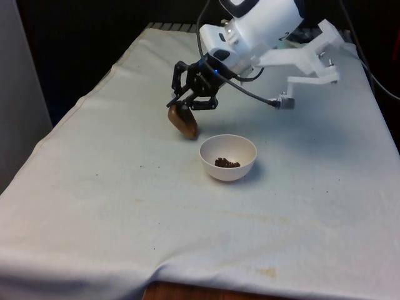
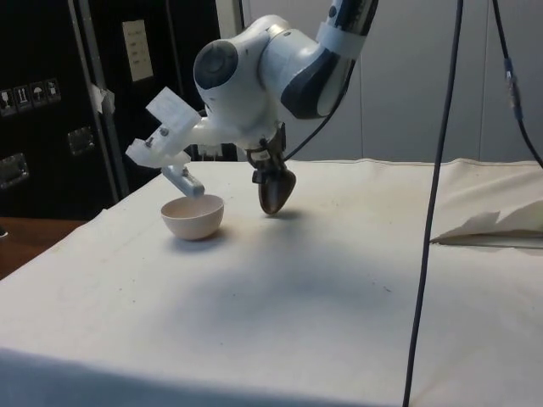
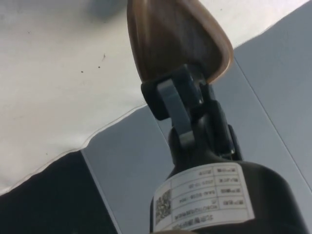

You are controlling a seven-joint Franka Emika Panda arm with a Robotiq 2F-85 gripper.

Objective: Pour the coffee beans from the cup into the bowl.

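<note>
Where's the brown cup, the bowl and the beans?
cup [image 1: 184,122], front view, its tilted side.
bowl [image 1: 219,170], front view, its outer wall.
beans [image 1: 227,163], front view, middle of the pile.

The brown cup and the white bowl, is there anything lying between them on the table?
No. In the front view only bare white cloth separates the tilted brown cup from the bowl.

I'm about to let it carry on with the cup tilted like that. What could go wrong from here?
The brown cup, clamped at its rim by the gripper, hangs tilted beside the white bowl, not over it: leftover beans could land on the cloth. The rim grip might slip. Swinging back could knock the bowl.
</note>
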